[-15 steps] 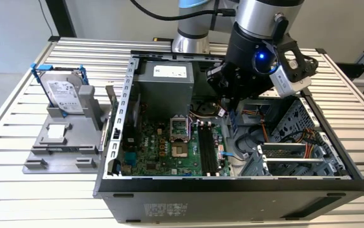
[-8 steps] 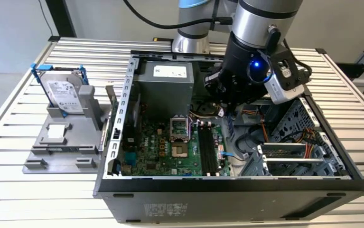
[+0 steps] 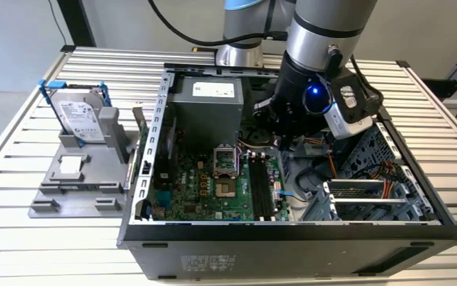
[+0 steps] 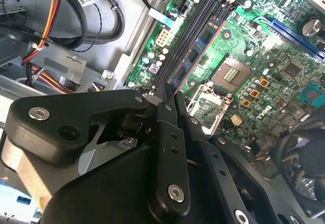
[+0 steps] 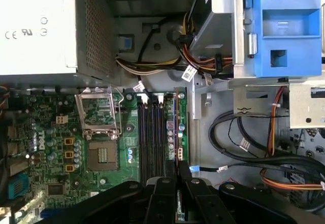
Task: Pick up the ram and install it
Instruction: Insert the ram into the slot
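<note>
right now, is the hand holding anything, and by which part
The ram, pinched across its flat faces in the shut hand, lined up along the memory slots.

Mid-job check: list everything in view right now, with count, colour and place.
slatted metal table: one, silver, underneath.
open black computer case: one, on the table.
green motherboard: one, inside the case.
grey power supply box: one, inside the case.
dark blue-black ram stick: one, at the memory slots.
grey plastic fixture: one, exterior view's left.
silver hard drive in blue frame: one, upright on the fixture.
green card: one, on edge between fixture and case.
black gripper: one, shut on the ram stick.
</note>
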Motion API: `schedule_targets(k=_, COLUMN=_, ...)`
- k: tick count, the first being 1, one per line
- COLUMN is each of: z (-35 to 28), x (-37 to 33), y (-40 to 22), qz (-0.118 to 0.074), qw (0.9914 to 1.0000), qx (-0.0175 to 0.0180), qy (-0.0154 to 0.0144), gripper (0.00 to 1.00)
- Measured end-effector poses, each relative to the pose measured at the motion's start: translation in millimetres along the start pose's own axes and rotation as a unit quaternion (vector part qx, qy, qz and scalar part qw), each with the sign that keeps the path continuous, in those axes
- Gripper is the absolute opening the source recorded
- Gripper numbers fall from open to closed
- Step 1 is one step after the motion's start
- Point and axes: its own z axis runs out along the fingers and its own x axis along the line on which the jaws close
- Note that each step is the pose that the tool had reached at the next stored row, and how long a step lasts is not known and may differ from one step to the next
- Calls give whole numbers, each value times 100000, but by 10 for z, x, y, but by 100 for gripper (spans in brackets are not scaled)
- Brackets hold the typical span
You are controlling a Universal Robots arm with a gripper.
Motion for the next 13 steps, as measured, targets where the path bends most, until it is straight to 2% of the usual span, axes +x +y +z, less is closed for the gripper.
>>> schedule_targets(k=10, z=182, x=21, y=-8, qz=1099, qw=99994, qx=26, qy=-43, gripper=0)
schedule_targets(k=13, z=234, x=21, y=-35, qz=1113, qw=99994, qx=50, qy=-39, gripper=0)
